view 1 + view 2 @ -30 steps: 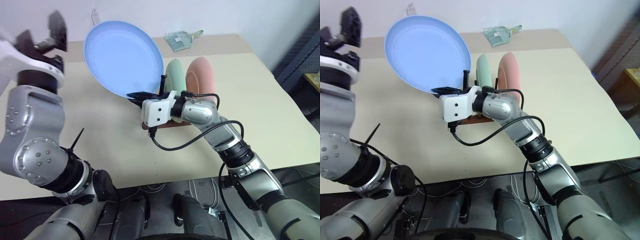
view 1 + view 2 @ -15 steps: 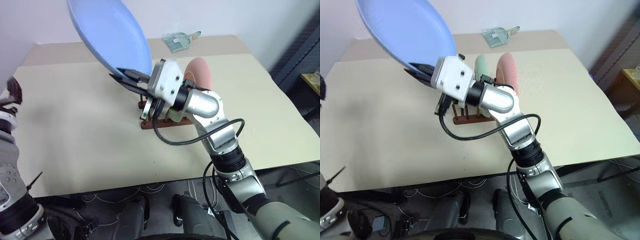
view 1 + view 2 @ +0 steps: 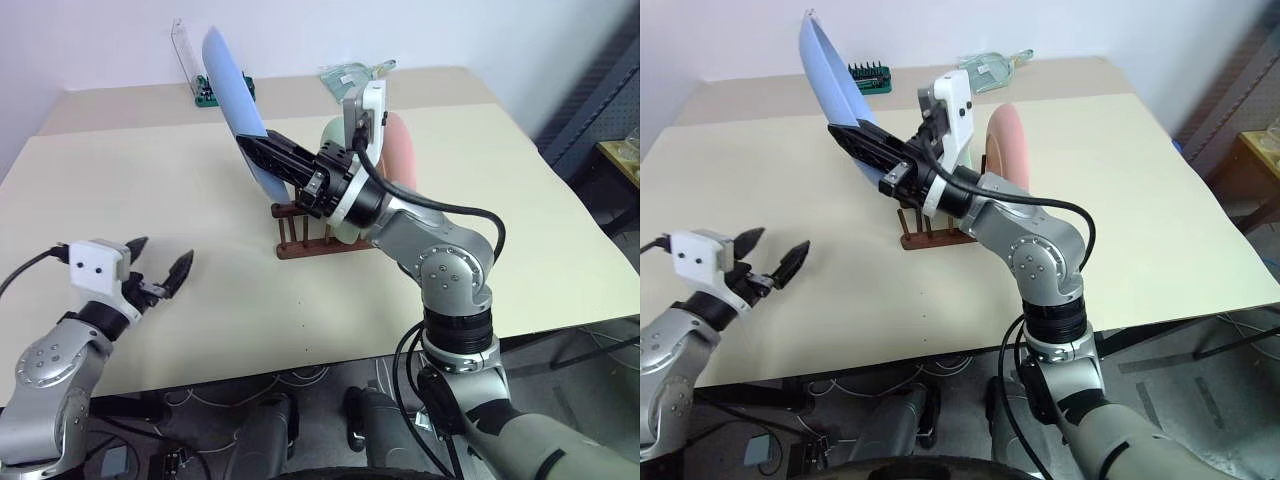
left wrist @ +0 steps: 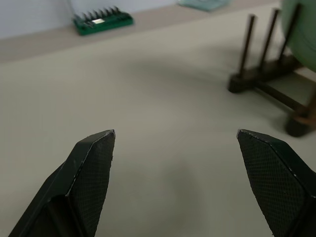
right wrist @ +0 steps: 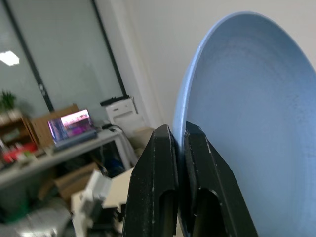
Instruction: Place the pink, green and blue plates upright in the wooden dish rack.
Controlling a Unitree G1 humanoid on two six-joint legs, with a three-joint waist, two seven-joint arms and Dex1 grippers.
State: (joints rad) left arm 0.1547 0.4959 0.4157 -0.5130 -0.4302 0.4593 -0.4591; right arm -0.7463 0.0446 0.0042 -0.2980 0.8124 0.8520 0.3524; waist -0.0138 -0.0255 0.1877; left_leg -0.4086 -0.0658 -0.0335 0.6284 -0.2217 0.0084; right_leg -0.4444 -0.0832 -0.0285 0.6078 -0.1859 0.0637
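- The right gripper (image 3: 262, 154) has its jaws clamped on the lower rim of the blue plate (image 3: 228, 80), one black finger (image 5: 154, 163) on each face of the rim.
- The blue plate stands nearly on edge above those jaws, rising up and away from them, in the air over the desk (image 3: 520, 220).
- Just below and a little behind the right jaws sits the wooden dish rack (image 3: 300, 240), with bare pegs at its near end, almost under the held plate.
- The green plate (image 4: 301, 24) stands upright in the rack, behind the right gripper's wrist, and the pink plate (image 3: 400, 150) stands upright in the slot beyond it.
- The left gripper (image 3: 158, 262) hangs low over the near left part of the desk, jaws spread wide with nothing between them.
- Seen along the left jaws, the rack lies ahead and off to one side, well apart from the fingertips (image 4: 98, 148), with bare desk between.
- A green-based tool holder (image 3: 869, 75) stands at the desk's far edge, far ahead of the left jaws and behind the blue plate.
- A green dustpan (image 3: 990, 65) lies at the far edge, beyond the right gripper.
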